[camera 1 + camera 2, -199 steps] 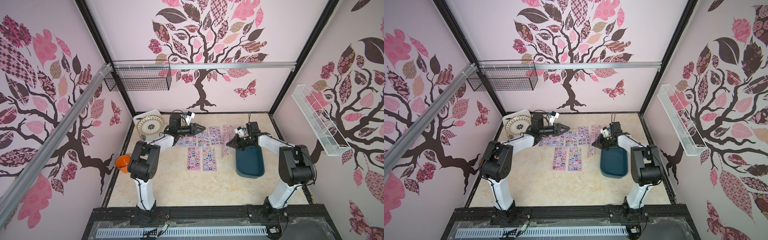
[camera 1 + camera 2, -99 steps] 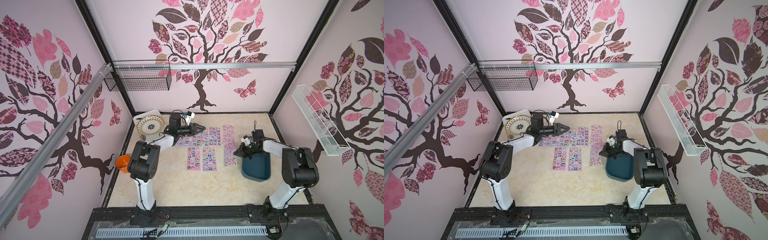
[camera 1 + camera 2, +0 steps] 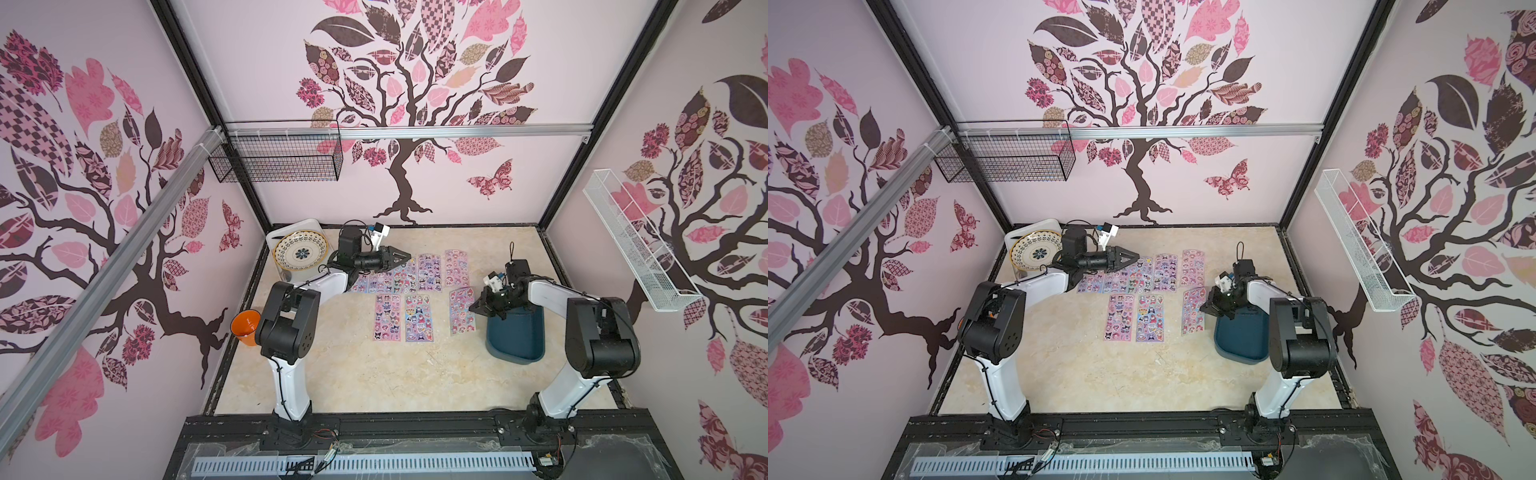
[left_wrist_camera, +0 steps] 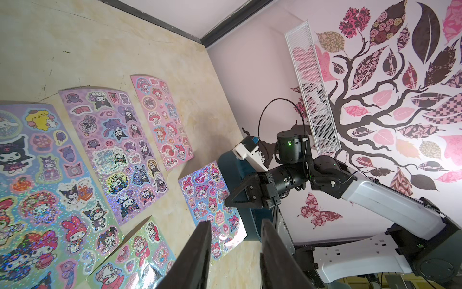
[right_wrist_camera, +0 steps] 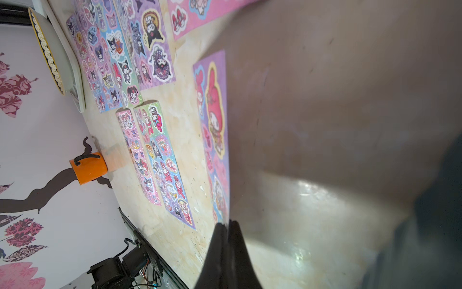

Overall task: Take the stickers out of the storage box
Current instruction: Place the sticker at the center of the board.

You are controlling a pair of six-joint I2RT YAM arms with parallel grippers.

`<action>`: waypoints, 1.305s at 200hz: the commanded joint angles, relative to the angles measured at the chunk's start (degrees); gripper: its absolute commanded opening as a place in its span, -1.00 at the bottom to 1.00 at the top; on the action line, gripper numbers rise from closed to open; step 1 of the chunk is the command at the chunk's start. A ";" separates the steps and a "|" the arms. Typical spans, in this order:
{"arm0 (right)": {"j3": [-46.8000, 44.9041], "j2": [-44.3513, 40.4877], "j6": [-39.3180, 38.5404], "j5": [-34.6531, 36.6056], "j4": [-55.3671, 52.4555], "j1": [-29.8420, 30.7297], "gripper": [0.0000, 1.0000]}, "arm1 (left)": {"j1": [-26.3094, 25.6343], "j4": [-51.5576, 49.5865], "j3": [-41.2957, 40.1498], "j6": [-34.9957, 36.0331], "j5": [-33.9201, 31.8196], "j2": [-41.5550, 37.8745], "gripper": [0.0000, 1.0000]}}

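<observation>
Right gripper (image 3: 473,309) sits right of centre in both top views, at the far left corner of the storage box (image 3: 519,343). Its jaws are pressed together. In the right wrist view the edge of the nearest sticker sheet (image 5: 215,125) runs straight into the fingertips, so it looks pinched, not just touched. That sheet lies on the table (image 3: 374,374) just beside the box, and in the left wrist view its box-side edge rides up against the wall. The box floor that shows is bare teal; the far end is hidden by the gripper. The other stickers (image 3: 417,318) lie in two rows mid-frame. Left gripper (image 3: 404,258) hovers over the back row, jaws part open, nothing between them.

Step, as I read it: setting down this sheet, likely the last one. Bring the pinched edge down and away from the box wall until it lies flat. Then open and lift straight up, so the thin sheet doesn't trail. Keep it apart from the neighbouring sheet, no overlap. Left arm needn't move.
</observation>
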 commanded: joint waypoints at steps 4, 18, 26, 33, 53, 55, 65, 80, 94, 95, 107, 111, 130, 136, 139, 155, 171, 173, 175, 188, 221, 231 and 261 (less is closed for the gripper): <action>1.85 2.78 -0.33 -0.02 -0.45 2.46 -0.98 | -0.15 1.17 0.86 -0.01 0.50 0.08 -0.23; 2.00 3.43 0.21 0.48 0.21 3.14 -0.97 | -0.14 1.15 0.87 -0.01 0.72 0.07 -0.23; 2.10 3.72 0.47 0.77 0.44 3.34 -0.96 | -0.15 1.05 0.89 0.10 0.72 -0.02 -0.23; 2.22 3.91 0.74 1.36 0.59 3.58 -0.96 | -0.15 0.91 0.88 0.18 0.67 -0.10 -0.23; 2.98 4.64 0.54 3.34 -0.16 4.53 -0.92 | -0.15 0.93 0.83 0.15 0.70 -0.02 -0.23; 3.10 4.73 0.49 3.46 -0.24 4.59 -0.92 | -0.15 0.88 0.87 0.21 0.72 0.03 -0.23; 3.41 5.07 0.34 4.37 -0.86 4.74 -0.91 | -0.15 0.85 0.97 0.26 0.81 0.06 -0.23; 3.52 4.93 0.09 5.63 -1.54 4.69 -0.83 | -0.14 0.70 0.98 0.42 0.90 -0.06 -0.23; 3.60 4.54 -0.04 6.74 -2.04 4.64 -0.77 | -0.15 0.60 1.05 0.52 0.89 -0.10 -0.23; 3.60 4.49 -0.09 6.83 -2.08 4.67 -0.76 | -0.15 0.56 1.05 0.52 0.89 -0.10 -0.23; 3.70 4.11 -0.07 7.26 -2.39 4.67 -0.63 | -0.14 0.54 1.13 0.52 0.81 -0.02 -0.23; 3.84 4.02 -0.12 7.38 -2.56 4.64 -0.58 | -0.15 0.58 1.10 0.47 0.94 0.06 -0.23; 4.05 3.40 0.01 7.47 -2.72 4.66 -0.47 | -0.15 0.43 1.14 0.46 0.97 0.05 -0.23; 4.14 3.25 -0.04 7.54 -2.85 4.68 -0.46 | -0.15 0.43 1.14 0.54 0.94 0.01 -0.23; 4.19 3.10 -0.04 7.69 -2.89 4.71 -0.45 | -0.15 0.38 1.10 0.60 0.98 -0.01 -0.23; 4.22 2.70 0.08 7.89 -3.06 4.72 -0.43 | -0.16 0.25 1.12 0.73 0.94 -0.12 -0.23; 4.16 2.47 0.12 7.82 -3.08 4.70 -0.43 | -0.15 -0.22 1.24 1.04 0.96 -0.19 -0.23; 4.16 2.43 0.10 7.74 -3.12 4.70 -0.42 | -0.15 -0.26 1.23 1.03 0.94 -0.21 -0.23; 4.29 2.43 0.10 7.72 -3.09 4.70 -0.42 | -0.15 -0.32 1.23 1.11 0.97 -0.20 -0.23; 4.27 2.08 0.18 7.47 -3.08 4.68 -0.40 | -0.15 -0.75 1.21 1.45 0.81 -0.28 -0.22; 4.00 -1.08 0.43 5.20 -1.85 4.69 -0.39 | 0.28 -4.03 1.34 4.06 -0.56 -0.84 -0.22; 4.03 -2.81 0.36 5.36 -1.84 4.66 -0.38 | 0.78 -5.36 1.21 5.16 -1.23 -1.19 -0.22; 4.74 -8.45 -0.80 7.48 -2.61 4.71 -0.31 | 4.00 -9.15 -0.80 8.36 -4.45 -3.53 -0.21</action>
